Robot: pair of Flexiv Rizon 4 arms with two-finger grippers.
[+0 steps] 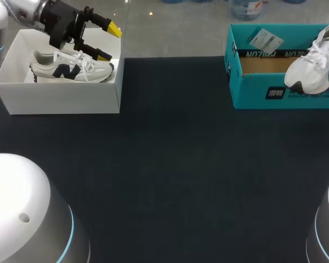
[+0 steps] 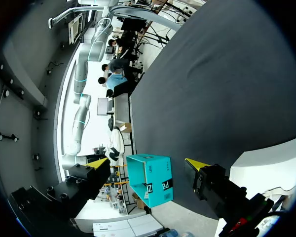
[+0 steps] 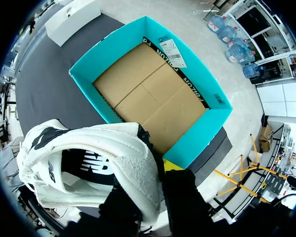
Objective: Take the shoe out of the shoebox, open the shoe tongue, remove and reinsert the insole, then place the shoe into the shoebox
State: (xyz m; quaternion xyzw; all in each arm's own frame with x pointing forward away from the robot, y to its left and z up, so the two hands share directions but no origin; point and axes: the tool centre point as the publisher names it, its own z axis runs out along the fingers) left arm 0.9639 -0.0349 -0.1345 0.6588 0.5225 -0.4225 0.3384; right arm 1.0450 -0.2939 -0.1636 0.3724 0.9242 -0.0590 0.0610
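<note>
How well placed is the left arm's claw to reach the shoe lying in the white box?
Probably yes. The left claw hangs open close over the shoe, and the white box has no lid. Its fingers point out across the table, though, so it would have to turn down.

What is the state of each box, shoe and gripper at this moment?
white shoebox, open, holds the cream shoe.
cream shoe, lying inside it.
teal shoebox, open, nothing seen inside.
white shoe, lifted, outside the teal shoebox.
left gripper, open, over the cream shoe.
right gripper, shut on the white shoe.
</note>
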